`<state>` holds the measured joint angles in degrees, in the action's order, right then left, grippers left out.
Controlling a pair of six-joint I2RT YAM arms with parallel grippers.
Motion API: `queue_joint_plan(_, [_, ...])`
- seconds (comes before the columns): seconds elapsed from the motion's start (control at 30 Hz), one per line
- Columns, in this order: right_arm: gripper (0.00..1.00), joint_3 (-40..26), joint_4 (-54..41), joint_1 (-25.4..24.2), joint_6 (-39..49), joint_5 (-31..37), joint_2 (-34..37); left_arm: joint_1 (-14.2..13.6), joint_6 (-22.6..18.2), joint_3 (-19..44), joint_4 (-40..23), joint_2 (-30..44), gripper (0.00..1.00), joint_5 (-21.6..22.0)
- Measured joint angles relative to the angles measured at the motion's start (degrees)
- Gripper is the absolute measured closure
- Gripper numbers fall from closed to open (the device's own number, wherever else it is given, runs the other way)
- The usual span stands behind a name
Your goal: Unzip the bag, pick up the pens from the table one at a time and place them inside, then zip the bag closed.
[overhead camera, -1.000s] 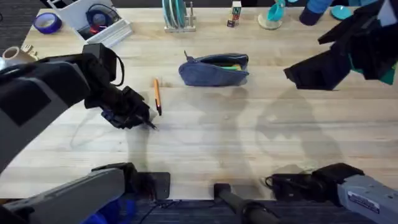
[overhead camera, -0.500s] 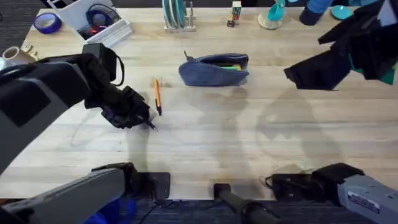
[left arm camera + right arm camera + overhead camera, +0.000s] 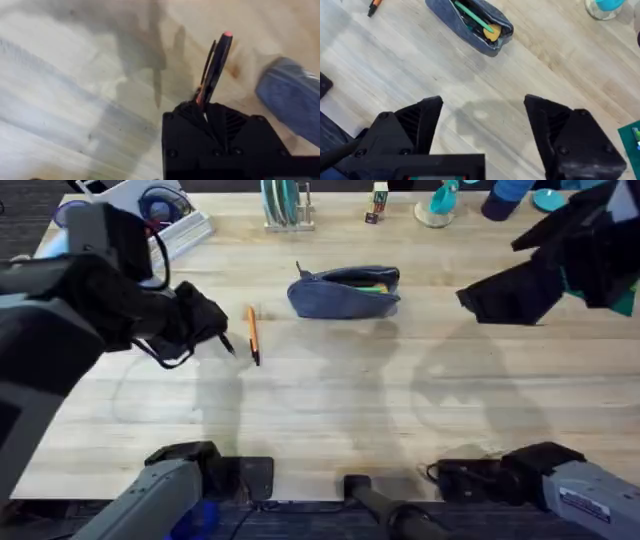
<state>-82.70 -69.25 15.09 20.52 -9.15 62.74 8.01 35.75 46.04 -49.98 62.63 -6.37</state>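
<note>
The blue-grey bag (image 3: 345,292) lies at the back middle of the table (image 3: 350,400), its zipper open, with green and yellow items showing inside. An orange pen (image 3: 253,333) lies on the wood to its left. My left gripper (image 3: 220,335) hangs just left of that pen, shut on a thin black pen (image 3: 216,62) with a red end that sticks out past the fingers; the bag (image 3: 292,102) sits beyond it. My right gripper (image 3: 482,117) is raised high at the right, open and empty, looking down on the bag (image 3: 470,25) and the orange pen (image 3: 374,6).
A clear tray (image 3: 165,215) with tape rolls stands at the back left. A dish rack (image 3: 285,205), a small bottle (image 3: 378,202) and a teal object (image 3: 440,200) line the back edge. Bare wood spreads in front of the bag.
My left gripper has risen and moved back and slightly left, carrying the black pen off the table. The right arm, bag and orange pen have not moved.
</note>
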Motion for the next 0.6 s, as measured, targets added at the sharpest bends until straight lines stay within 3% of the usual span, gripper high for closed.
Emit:
queue_joint_plan(0.23, [0.004,0.00,0.00,0.00,0.02,-0.01,0.00,0.00,-7.13,5.12,-3.77,-1.79,0.960,0.12])
queue_joint_plan(0.6, [0.003,0.00,0.00,0.00,0.02,0.00,0.00,0.00,-23.19,18.73,-11.33,-1.77,0.960,0.15])
